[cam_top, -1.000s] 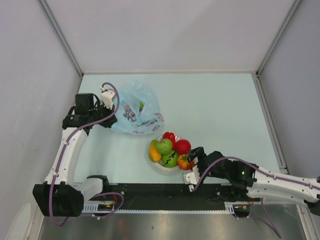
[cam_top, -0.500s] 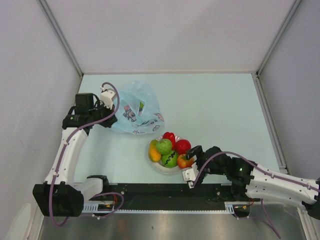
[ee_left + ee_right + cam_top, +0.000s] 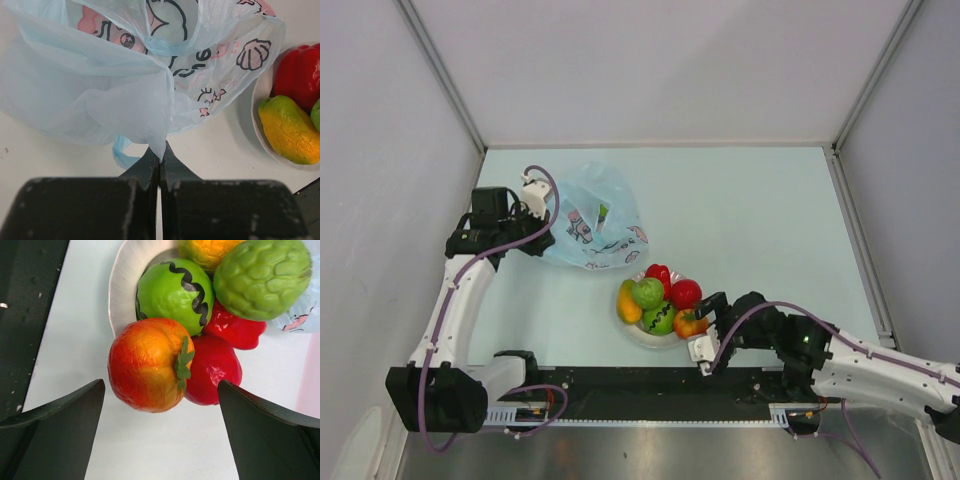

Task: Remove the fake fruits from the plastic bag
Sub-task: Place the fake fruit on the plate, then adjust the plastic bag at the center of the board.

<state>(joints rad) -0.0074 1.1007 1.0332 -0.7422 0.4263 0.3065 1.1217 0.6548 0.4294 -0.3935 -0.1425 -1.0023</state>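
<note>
left claw (image 3: 159,153) tips (image 3: 148,167) pinching plastic bag (image 3: 90,85)

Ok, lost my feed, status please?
Left gripper shut on plastic bag. Right gripper open, facing orange-red fruit at white bowl rim. Other fruits in bowl. No obstruction seen.

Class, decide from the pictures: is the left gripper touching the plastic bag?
Touching. The left wrist view shows the left gripper shut, with a fold of the plastic bag pinched between its fingertips.
</note>
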